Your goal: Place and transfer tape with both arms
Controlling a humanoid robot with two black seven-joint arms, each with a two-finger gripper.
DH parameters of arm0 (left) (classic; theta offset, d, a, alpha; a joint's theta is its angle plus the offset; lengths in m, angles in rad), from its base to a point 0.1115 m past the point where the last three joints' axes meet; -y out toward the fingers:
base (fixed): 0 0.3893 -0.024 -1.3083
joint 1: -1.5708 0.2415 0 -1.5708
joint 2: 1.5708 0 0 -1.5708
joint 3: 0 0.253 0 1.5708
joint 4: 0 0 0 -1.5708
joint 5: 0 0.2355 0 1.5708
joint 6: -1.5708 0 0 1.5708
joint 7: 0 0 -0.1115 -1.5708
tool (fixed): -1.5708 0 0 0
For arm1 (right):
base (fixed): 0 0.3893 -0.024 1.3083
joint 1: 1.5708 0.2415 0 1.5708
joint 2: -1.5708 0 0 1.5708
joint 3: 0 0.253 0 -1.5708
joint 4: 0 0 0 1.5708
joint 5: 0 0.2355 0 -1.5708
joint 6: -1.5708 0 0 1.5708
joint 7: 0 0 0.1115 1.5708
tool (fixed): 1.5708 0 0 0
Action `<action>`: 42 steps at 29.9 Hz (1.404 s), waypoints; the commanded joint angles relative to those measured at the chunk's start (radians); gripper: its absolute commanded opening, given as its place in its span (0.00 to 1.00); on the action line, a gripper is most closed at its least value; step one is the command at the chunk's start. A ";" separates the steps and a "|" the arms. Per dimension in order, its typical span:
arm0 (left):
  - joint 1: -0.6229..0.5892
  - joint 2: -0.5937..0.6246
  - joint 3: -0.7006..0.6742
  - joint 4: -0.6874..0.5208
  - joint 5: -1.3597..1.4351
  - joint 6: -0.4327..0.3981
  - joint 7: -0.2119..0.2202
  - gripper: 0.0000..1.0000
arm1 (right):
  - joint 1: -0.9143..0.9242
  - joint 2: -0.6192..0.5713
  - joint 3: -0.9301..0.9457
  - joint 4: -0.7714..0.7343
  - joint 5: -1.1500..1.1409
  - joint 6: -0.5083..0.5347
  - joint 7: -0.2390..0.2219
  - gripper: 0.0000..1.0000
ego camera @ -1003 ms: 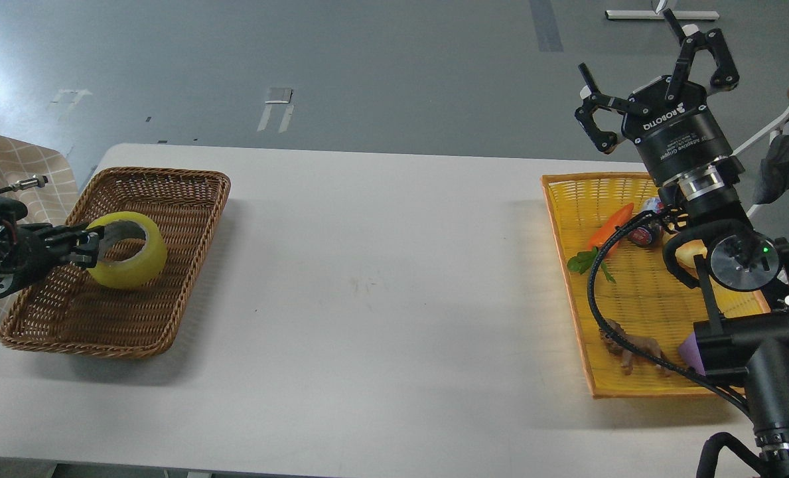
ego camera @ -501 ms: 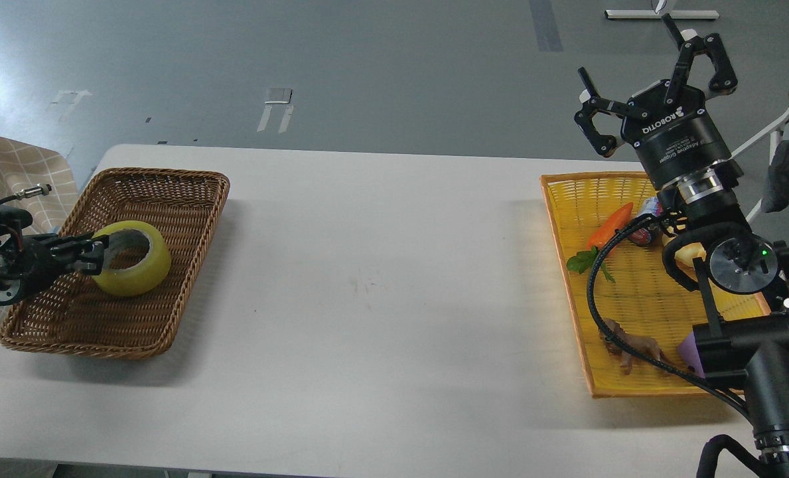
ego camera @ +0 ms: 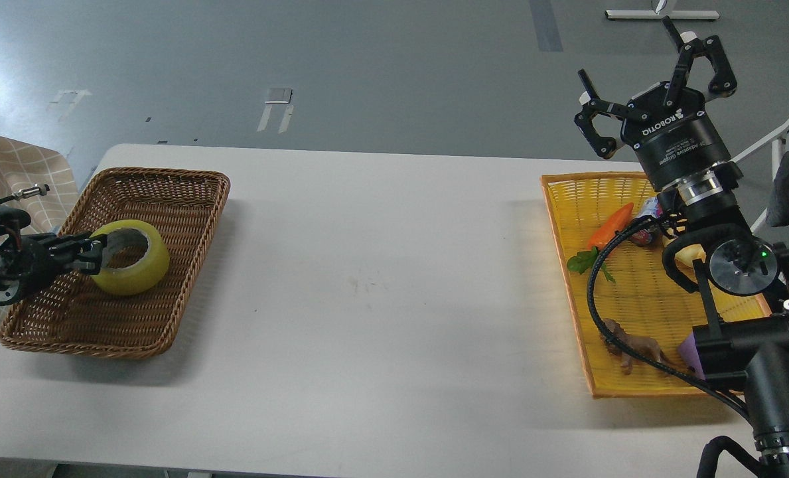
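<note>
The tape (ego camera: 131,257), a yellow roll with a grey core, lies tilted in the brown wicker basket (ego camera: 168,192) at the left of the table. My left gripper (ego camera: 87,255) comes in from the left edge. Its fingers are closed on the roll's left wall, low in the basket. My right gripper (ego camera: 653,83) is raised above the far corner of the yellow tray (ego camera: 567,199). Its fingers are spread open and hold nothing.
The yellow tray holds a toy carrot (ego camera: 610,224), a brown toy animal (ego camera: 633,348), a small can (ego camera: 646,232) and other small items partly hidden by my right arm. The white table (ego camera: 381,279) lies between basket and tray. A checked cloth (ego camera: 9,172) is at far left.
My left gripper has lowered the tape a little into the basket and drawn slightly left. My right gripper has barely shifted and stays open.
</note>
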State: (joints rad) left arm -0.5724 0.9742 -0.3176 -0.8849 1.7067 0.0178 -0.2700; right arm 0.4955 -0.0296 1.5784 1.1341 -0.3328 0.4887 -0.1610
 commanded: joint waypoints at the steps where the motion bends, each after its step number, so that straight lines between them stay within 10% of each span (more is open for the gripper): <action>1: -0.001 0.003 -0.002 -0.005 -0.033 0.004 -0.003 0.73 | 0.000 0.000 0.000 -0.001 0.000 0.000 0.001 1.00; 11: -0.050 0.024 -0.020 -0.020 -0.199 0.002 -0.092 0.91 | -0.006 0.000 0.002 -0.001 0.000 0.000 0.002 1.00; 16: -0.191 0.081 -0.020 -0.058 -0.369 -0.009 -0.215 0.95 | -0.008 -0.001 0.002 -0.001 0.000 0.000 0.002 1.00; 30: -0.498 -0.034 -0.032 -0.065 -0.867 -0.260 -0.219 0.98 | 0.003 -0.004 0.005 0.003 0.000 0.000 0.002 1.00; 42: -0.504 -0.247 -0.120 -0.063 -1.335 -0.371 -0.219 0.98 | 0.017 -0.030 0.006 -0.005 -0.006 0.000 0.002 1.00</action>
State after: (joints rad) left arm -1.0840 0.7829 -0.4110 -0.9494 0.4328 -0.3319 -0.4887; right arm 0.5060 -0.0482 1.5848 1.1356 -0.3367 0.4887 -0.1594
